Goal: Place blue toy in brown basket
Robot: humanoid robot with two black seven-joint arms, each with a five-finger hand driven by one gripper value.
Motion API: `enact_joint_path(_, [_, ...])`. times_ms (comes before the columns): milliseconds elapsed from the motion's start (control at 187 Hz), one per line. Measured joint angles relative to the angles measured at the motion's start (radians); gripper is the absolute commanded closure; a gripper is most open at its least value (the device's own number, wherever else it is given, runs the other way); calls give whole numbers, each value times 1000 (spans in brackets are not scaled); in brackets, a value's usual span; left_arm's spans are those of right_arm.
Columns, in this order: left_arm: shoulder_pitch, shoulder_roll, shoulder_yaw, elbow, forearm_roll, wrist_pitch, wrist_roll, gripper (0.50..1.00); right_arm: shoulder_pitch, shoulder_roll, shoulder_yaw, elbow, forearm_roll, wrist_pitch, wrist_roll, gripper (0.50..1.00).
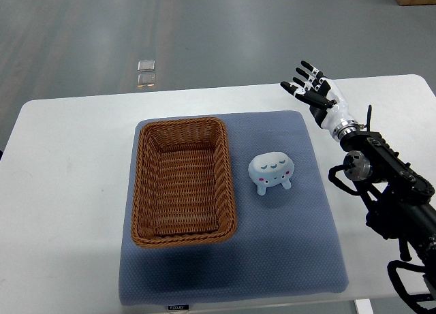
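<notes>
I see my right hand near the table's far right edge, fingers spread, holding nothing. The blue toy sits on the mat, just beside the brown basket.

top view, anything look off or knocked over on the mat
Nothing stands out. The brown basket sits upright and empty on the blue mat, the blue toy stands beside it, and the right hand is open.

Single steep overhead view, robot's side
</notes>
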Motion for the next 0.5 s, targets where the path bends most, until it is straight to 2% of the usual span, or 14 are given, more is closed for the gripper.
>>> enact_joint_path(502, [0,0,2,0,2,-1,0,500,2,4,-1,0,0,0,3,585])
